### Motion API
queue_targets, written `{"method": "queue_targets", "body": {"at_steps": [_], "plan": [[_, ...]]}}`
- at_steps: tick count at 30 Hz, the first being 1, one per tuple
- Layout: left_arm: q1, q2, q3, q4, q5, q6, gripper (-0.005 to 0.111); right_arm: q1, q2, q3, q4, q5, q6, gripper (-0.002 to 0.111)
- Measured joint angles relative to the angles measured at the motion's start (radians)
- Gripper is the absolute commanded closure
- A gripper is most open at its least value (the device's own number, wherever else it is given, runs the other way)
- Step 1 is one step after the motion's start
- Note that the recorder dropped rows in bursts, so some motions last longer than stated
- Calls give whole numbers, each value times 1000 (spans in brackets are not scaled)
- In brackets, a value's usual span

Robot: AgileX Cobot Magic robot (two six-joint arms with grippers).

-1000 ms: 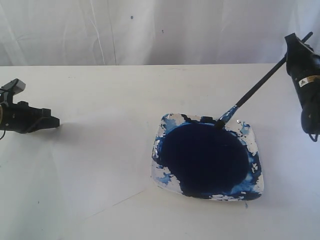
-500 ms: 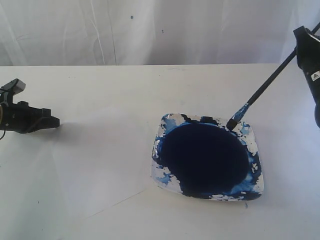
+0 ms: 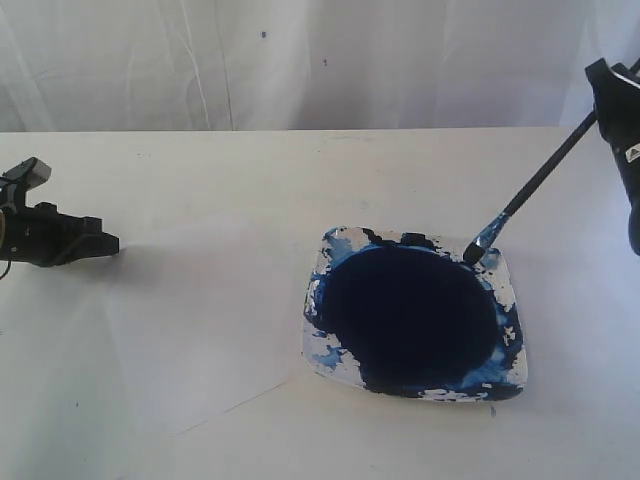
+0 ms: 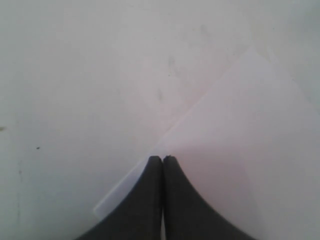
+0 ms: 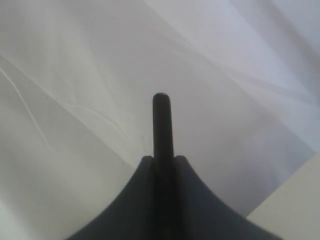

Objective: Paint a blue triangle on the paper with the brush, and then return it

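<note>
Pinching brush [image 3: 530, 189], right gripper [image 5: 163, 159] closed tight; tip at dish [image 3: 322, 352] rim

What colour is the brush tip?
Blue; the brush shows best in the exterior view.

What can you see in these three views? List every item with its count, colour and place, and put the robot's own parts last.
white tabletop: one, white, under everything.
creased white cloth backdrop: one, white, behind the table.
paint-smeared square dish: one, pale with blue smears, right of centre.
dark navy paint pool: one, navy, filling the dish.
thin white paper sheet: one, white, flat, left of the dish.
long black-handled paintbrush: one, black with a blue-stained tip, slanted, tip at the dish's far right rim.
left gripper: one, black, shut, low at the paper's left edge.
right gripper: one, black, shut on the paintbrush's upper handle, far right.
</note>
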Motion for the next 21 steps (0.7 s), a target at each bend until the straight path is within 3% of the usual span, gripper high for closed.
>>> {"method": "queue_targets", "body": {"at_steps": [21], "plan": [[0,0,0,0,0,0,107,0,32,0,137,0,-60,108]]}}
